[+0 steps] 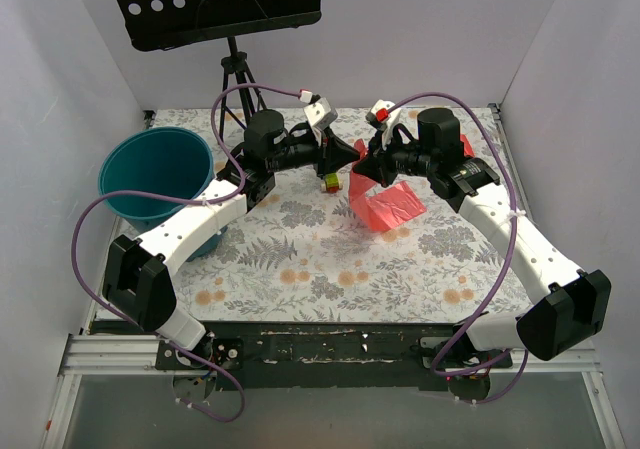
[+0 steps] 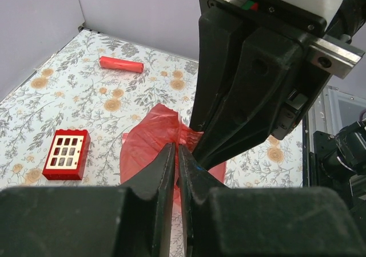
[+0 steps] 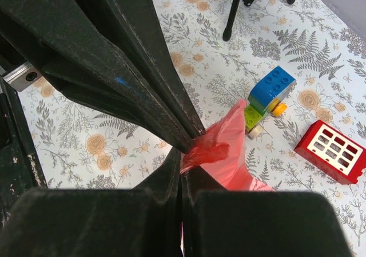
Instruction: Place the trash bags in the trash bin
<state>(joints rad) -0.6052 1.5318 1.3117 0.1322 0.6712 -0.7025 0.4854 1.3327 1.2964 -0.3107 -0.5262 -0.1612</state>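
The two claws meet tip to tip over the middle of the desk (image 1: 300,259), and both have hold of the same bunched edge of the trash bag (image 1: 388,205). The left claw (image 2: 176,157) is closed to a thin slit with pink film pinched in it. The right claw (image 3: 180,180) is pressed fully together, with a crumpled red fold caught at its tips. Holding one edge from both sides reads as either a hand-over or an attempt to part the layers; I cannot tell which.

The rest of the bag hangs below the pinch and spreads onto the desk just right of centre. It is thin, see-through and creased, so it will likely sag and drift rather than hold a shape.

The trash bin (image 1: 150,174) stands at the far left, well apart from the bag. It is round, smooth-walled and teal, with a rolled rim, and nothing shows inside it, so the bag has yet to travel across.

A small toy (image 3: 269,94) of blue, green and yellow blocks sits just beside the bag. A flat red box (image 2: 67,154) with white squares and a red stick (image 2: 121,64) lie apart on the floral cloth. A black music stand (image 1: 215,4) rises at the far edge.
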